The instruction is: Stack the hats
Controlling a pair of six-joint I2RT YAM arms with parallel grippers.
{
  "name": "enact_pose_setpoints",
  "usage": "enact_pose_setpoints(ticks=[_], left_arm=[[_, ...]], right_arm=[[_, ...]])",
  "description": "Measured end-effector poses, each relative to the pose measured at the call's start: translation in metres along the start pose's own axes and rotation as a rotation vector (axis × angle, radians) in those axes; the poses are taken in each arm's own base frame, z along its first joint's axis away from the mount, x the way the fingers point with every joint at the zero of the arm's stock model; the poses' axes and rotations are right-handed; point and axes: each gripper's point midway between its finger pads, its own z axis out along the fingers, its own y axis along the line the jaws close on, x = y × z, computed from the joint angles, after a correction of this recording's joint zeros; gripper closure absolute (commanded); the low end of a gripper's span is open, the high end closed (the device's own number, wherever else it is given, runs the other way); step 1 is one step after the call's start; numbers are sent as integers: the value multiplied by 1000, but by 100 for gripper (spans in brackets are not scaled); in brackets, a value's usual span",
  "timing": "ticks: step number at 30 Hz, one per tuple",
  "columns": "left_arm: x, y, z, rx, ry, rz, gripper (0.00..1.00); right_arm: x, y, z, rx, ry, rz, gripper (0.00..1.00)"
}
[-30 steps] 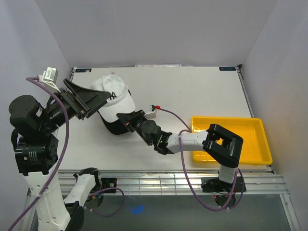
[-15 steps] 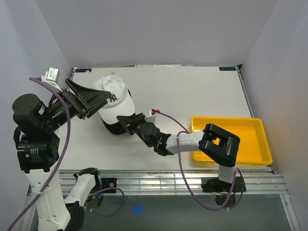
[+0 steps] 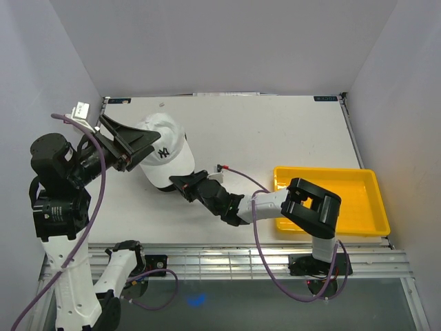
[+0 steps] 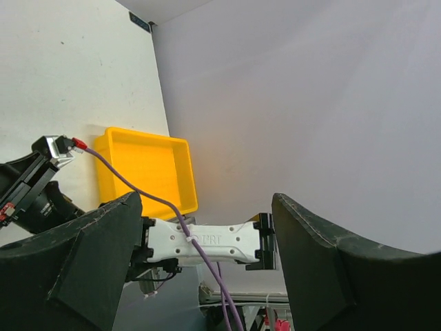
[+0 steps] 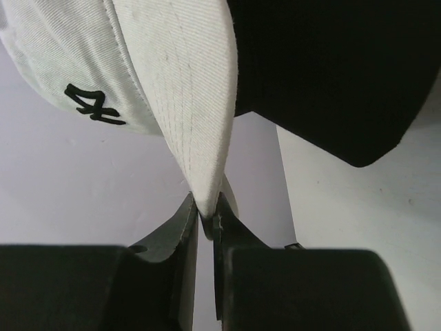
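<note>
- White cap (image 3: 169,148) with a dark stitched logo sat at the left of the table (image 3: 275,131). It was tilted, with its brim pointing toward the near edge.
- Black cap (image 5: 331,69) lay just beneath and behind it; the right wrist view showed its dark cloth right against the white brim.
- Right gripper (image 3: 180,183) reached in from the right, its fingers (image 5: 176,227) pinched tight on the very edge of the white cap's brim.
- Left gripper (image 3: 153,138) hung raised by the cap's crown with its fingers (image 4: 83,255) spread wide and nothing between them. The tips did not touch the cloth.
- Yellow tray (image 3: 351,200) stood at the right of the table, well apart from the caps. Its plain yellow floor showed from above, and the right arm's elbow crossed over its left end.
- Purple cable (image 3: 244,174) ran from the right wrist toward the tray's near-left corner.
</note>
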Motion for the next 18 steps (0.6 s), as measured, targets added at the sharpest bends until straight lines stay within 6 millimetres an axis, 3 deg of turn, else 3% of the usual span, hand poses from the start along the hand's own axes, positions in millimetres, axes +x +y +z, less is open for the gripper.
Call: enact_pose_setpoints(ticks=[8,18], left_arm=[[0,36,11,-88,-10,-64,13],[1,47,10,-122,-34,-73,13]], right_arm=[[3,-25,1,63,23,47,92],[2,-40,3,101,39,111,92]])
